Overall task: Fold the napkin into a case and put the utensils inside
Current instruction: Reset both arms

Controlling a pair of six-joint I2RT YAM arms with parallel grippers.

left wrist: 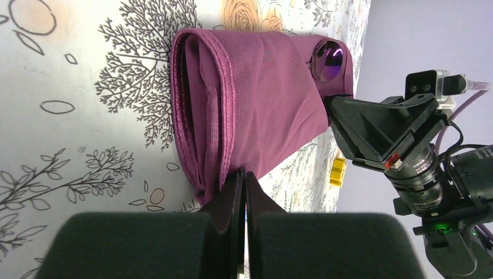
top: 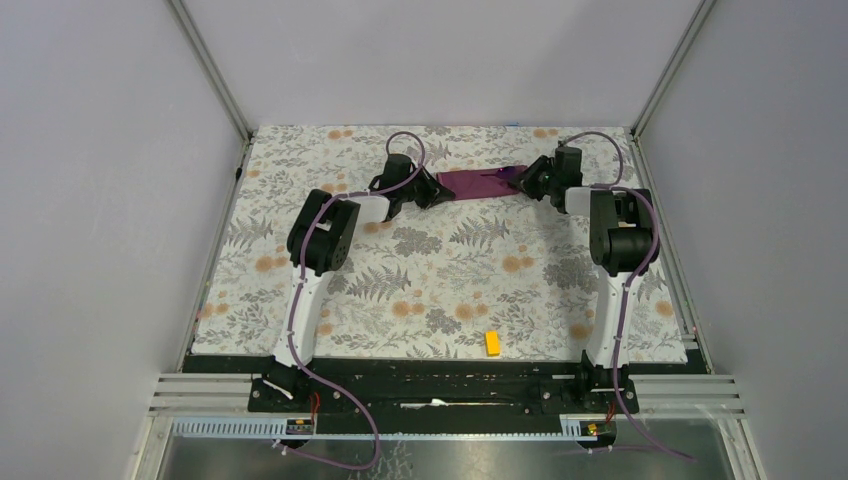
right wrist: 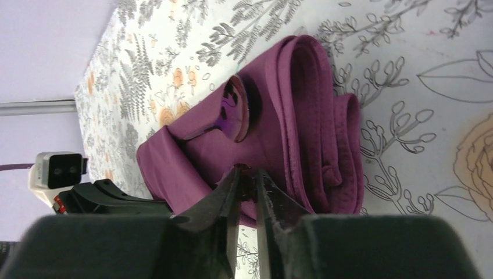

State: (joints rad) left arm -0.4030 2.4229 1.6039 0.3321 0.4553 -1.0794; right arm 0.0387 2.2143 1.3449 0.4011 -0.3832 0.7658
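Two ends covered: your left gripper (left wrist: 244, 173), jaws closed, pins the case (top: 478, 184) steady; right gripper (right wrist: 247, 170), jaws barely parted, empty, beside the tucked spoon (right wrist: 235, 110).

Soft, even light fills all three views, bright and without harsh glare. On the tabletop (top: 440, 290) the arms cast only faint, diffuse shadows. The top view is sharp, though fine detail is small. In the wrist views the left hand (left wrist: 243, 177) and right hand (right wrist: 249, 172) blur into dark masses along the bottom edge. The napkin (left wrist: 261, 99) stays crisp, and the spoon head (left wrist: 327, 60) carries a small bright glint.
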